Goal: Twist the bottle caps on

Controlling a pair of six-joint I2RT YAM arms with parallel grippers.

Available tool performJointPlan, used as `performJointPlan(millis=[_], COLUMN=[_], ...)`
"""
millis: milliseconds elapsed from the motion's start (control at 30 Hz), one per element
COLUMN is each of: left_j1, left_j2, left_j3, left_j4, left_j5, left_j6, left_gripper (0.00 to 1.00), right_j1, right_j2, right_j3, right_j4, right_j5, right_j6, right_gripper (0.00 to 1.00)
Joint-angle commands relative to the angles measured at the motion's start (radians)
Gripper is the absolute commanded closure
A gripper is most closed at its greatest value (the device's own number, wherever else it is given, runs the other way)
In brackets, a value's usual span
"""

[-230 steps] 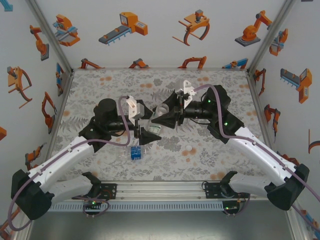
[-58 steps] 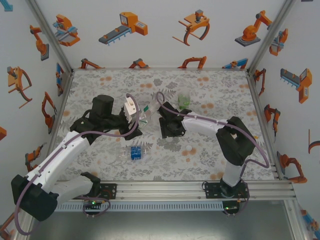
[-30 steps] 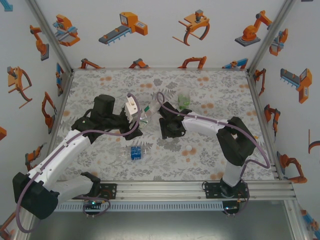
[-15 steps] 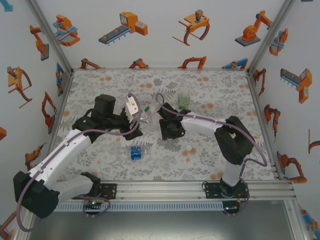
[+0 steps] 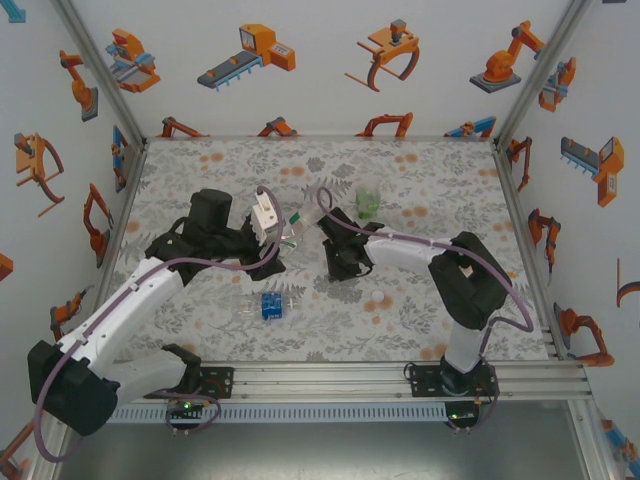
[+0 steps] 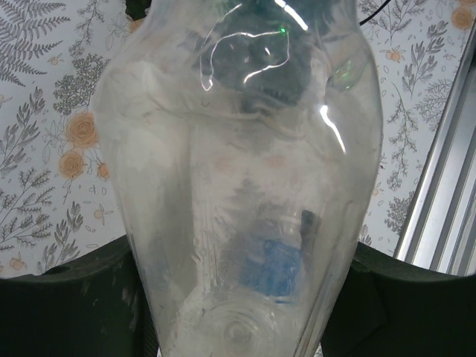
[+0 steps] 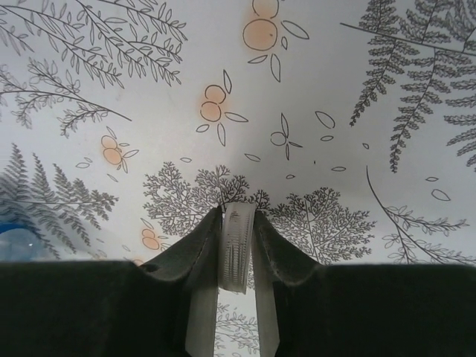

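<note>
My left gripper is shut on a clear bottle with a white-and-green label, holding it tilted above the table's middle. In the left wrist view this bottle stands large between the two black fingers of the left gripper. My right gripper is low over the mat just right of it, part open around a whitish ribbed bottle cap edge-on between the fingertips. A green-tinted bottle stands upright behind. A blue-labelled bottle lies on its side nearer the front.
Another small whitish cap lies on the mat right of centre, near the front. The blue-labelled bottle shows at the right wrist view's left edge. An aluminium rail runs along the near edge, and patterned walls close the table's other sides.
The right gripper's jaws have narrowed around the cap, and the gripper has come a long way down to the mat. The left arm and its bottle have moved lower and to the side.
</note>
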State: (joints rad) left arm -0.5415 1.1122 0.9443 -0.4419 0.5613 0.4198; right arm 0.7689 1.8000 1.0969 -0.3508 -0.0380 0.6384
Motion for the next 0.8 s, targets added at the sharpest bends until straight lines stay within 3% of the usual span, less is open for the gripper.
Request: performJointPlan(millis=[0,167,300,500,767], left_j1=[0.005,0.005,0.005,0.005,0.005], left_j2=[0.007,0.014,0.014,0.016,0.022], left_j3=[0.028,0.031,0.031,0.031,0.036], left_j4=[-0.014,-0.014,-0.015,-0.016,-0.017], left_j5=[0.023,0.025,0.024,0.024,0.031], left_j6=[0.008,0.007,0.007,0.008,0.006], left_gripper=[0.99,0.99,0.99,0.99,0.98], right_j1=[-0.040,-0.119,-0.174,-0.188,-0.124], right_j2=[-0.070,-0.128,-0.134,-0.202,-0.238], right_j3=[-0.080,-0.252,-0.375,-0.405,-0.244], right_j4=[0.125,0.420,0.573,0.346,0.024], right_j5=[-0.115,-0.304,-0.380,-0.252,-0.008], right_j6=[0.069,0.194,0.289,0.200,0.055], right_gripper=[0.75,0.75,0.72,0.61,0.52])
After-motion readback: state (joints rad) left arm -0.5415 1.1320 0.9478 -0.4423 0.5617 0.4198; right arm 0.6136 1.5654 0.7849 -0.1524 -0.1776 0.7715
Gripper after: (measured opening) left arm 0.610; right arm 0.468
